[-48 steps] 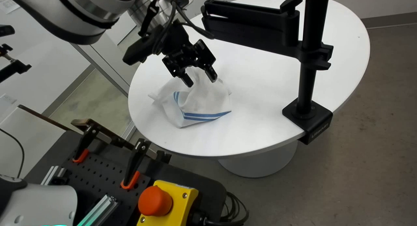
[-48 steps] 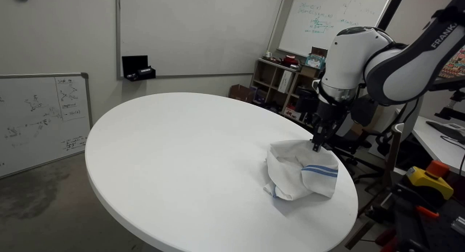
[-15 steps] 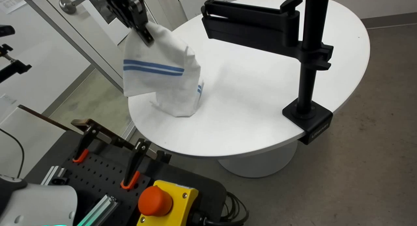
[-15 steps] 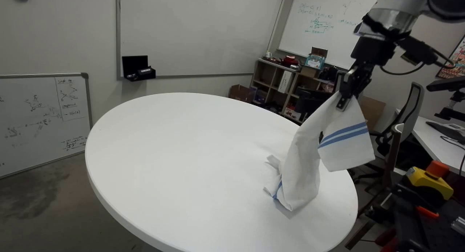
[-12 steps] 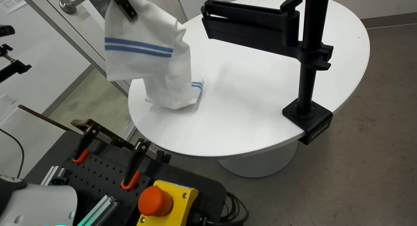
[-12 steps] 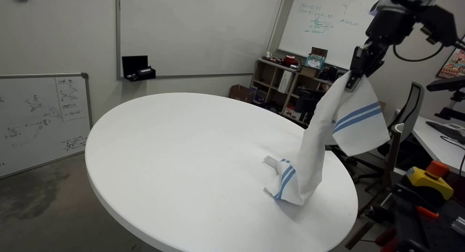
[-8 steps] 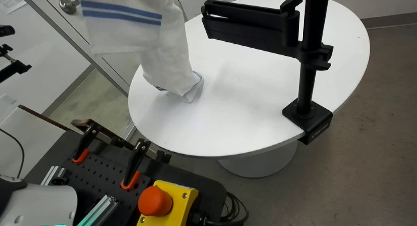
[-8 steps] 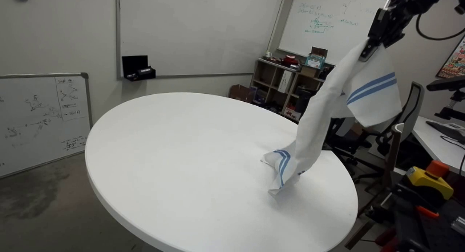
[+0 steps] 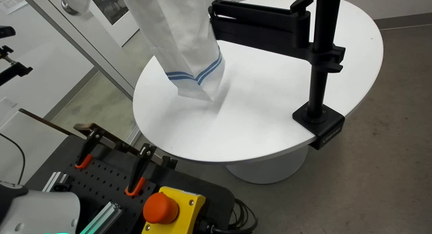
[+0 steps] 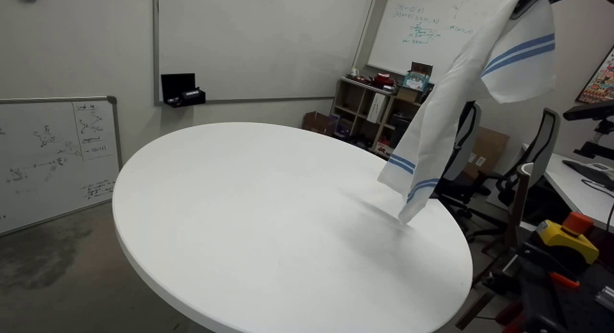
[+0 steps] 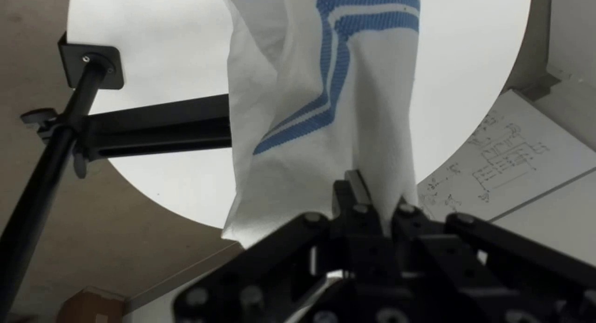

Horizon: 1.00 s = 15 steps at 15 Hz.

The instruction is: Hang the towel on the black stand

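Note:
The white towel (image 10: 446,107) with blue stripes hangs from my gripper (image 10: 525,6), bunched at the top with a shorter striped flap to one side. In the wrist view my gripper (image 11: 378,197) is shut on the towel (image 11: 298,183), the cloth passing between its fingers. The lower end of the towel (image 9: 189,35) dangles low above the table in both exterior views; whether its lowest corner touches is hard to tell. The black stand (image 9: 260,28) has its flat arm pointing toward the towel. In the wrist view the cloth covers the free end of the stand's arm (image 11: 158,127).
A round white table (image 9: 256,133) carries the stand, clamped at its rim by a base (image 9: 319,121). A yellow box with a red button (image 9: 175,210) sits on a dark bench beside clamps (image 9: 138,170). Chairs (image 10: 537,146) stand behind the table.
My gripper took hold of the towel and lifted it off the table, rising out of one exterior view. Over the last second the towel has stretched out downward and its lower folds have come up.

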Each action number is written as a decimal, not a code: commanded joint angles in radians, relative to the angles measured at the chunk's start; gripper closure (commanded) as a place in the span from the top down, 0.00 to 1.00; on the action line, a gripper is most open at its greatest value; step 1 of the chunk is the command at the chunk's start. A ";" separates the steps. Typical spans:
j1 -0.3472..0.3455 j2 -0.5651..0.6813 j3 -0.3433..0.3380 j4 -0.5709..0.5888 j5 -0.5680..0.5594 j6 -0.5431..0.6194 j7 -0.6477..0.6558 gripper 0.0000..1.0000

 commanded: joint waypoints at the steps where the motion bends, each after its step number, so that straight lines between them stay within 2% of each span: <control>1: -0.052 0.032 0.005 0.071 0.003 -0.008 0.017 0.01; 6: -0.116 0.134 0.005 0.170 -0.017 0.021 0.056 0.01; 15: -0.188 0.456 -0.001 0.376 -0.071 -0.008 0.193 0.01</control>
